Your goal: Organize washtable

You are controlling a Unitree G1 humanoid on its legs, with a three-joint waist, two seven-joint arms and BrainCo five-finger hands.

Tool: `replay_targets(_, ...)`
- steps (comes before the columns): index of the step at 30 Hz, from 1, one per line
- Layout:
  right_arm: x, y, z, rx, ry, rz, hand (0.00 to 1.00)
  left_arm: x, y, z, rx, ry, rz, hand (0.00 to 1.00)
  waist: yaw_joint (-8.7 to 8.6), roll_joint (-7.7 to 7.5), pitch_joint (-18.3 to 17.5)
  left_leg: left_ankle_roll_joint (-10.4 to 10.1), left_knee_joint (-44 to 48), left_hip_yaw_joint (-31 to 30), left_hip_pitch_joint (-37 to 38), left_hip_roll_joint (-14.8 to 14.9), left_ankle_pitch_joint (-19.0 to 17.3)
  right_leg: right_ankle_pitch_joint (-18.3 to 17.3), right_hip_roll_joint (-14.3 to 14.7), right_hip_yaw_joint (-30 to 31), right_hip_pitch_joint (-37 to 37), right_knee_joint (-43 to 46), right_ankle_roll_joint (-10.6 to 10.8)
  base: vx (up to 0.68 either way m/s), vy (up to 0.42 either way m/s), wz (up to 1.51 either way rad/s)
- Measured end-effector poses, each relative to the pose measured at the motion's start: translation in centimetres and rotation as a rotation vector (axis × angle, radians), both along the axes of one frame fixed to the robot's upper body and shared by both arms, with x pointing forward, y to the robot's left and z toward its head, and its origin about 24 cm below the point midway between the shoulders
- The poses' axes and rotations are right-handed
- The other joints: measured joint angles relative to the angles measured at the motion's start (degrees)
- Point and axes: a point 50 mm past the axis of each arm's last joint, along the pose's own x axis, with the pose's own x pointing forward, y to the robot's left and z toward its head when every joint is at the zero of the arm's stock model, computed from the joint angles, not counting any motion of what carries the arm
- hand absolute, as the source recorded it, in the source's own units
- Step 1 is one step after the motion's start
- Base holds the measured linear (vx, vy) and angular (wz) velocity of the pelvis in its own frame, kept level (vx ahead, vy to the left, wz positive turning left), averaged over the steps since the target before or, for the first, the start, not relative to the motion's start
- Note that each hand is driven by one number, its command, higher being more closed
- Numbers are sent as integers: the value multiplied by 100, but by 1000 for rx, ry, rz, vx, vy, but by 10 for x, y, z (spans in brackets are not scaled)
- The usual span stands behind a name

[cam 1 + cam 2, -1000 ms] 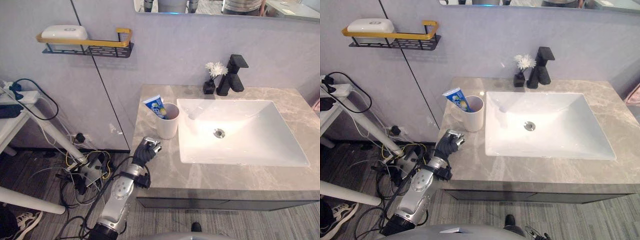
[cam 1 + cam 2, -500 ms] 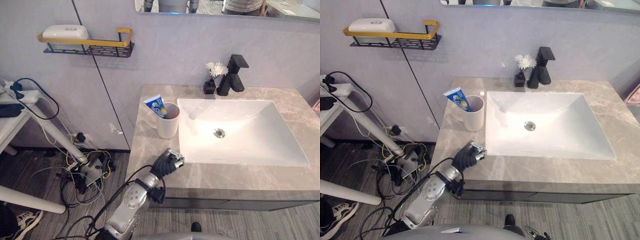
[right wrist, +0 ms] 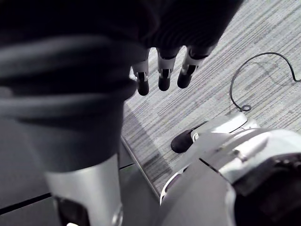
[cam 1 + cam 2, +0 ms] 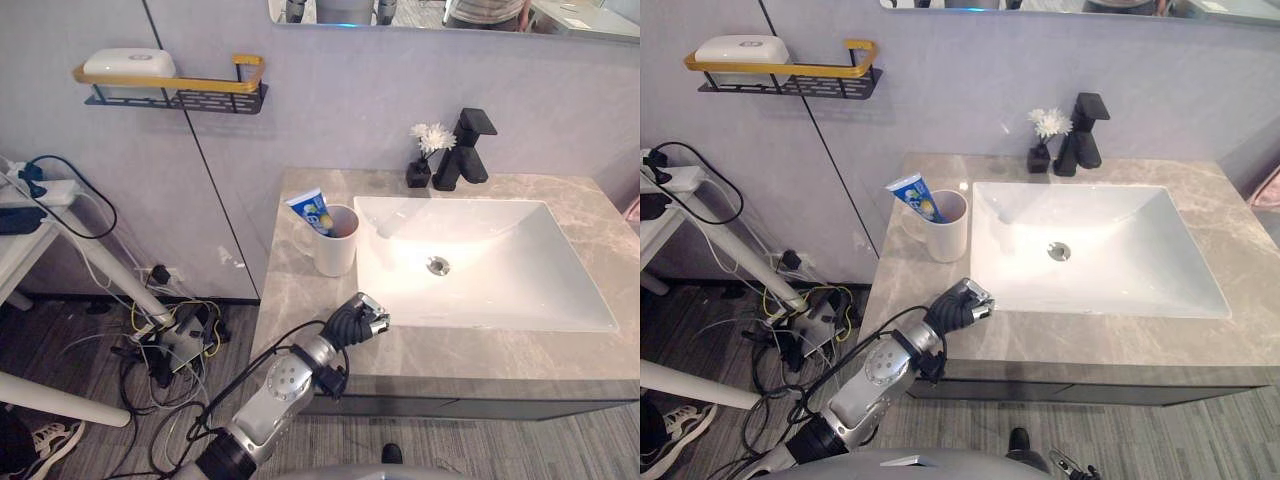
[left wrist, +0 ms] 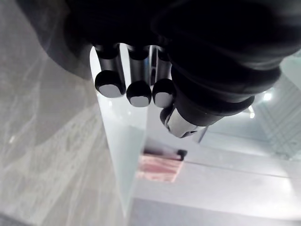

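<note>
A white cup [image 4: 337, 245] stands on the marble washtable [image 4: 300, 300] just left of the sink [image 4: 480, 260], with a blue-and-white toothpaste tube [image 4: 312, 212] leaning out of it. My left hand [image 4: 358, 318] rests low over the counter at the sink's front left corner, its fingers [image 5: 139, 94] curled and holding nothing. It is well in front of the cup and apart from it. My right hand [image 3: 162, 75] hangs over the striped floor with its fingers relaxed and empty.
A black faucet [image 4: 465, 148] and a small black vase of white flowers [image 4: 425, 150] stand behind the sink. On the wall at the left, a black-and-gold shelf [image 4: 180, 92] holds a white soap box [image 4: 128, 63]. Something pink [image 4: 634, 208] shows at the counter's right end.
My left hand has travelled right along the counter's front, from beside the cup's near side to the sink's front left corner. The cup and tube have not moved.
</note>
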Motion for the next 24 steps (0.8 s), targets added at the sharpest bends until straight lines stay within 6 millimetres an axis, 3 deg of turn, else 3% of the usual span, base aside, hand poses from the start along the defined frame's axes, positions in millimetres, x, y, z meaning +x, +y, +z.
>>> replay_targets(11,0,0,0,1,0,-3,0,20,-2,1,59,-47,23,100,-16,-1,4,7,-14,35,32,1,-7,0,5,33,4,-1,0,0,0,0)
replay_targets(17,1,1,0,2,-3,-3,0,34,5,3,76,-55,74,100,-128,2,7,4,-18,64,41,4,-10,0,12,59,-2,-1,0,0,0,0)
replay_targets(24,0,1,0,3,-2,-8,0,41,12,3,82,-55,114,100,-146,8,14,8,-43,188,98,11,-57,-1,36,191,-11,-3,1,13,7,-10)
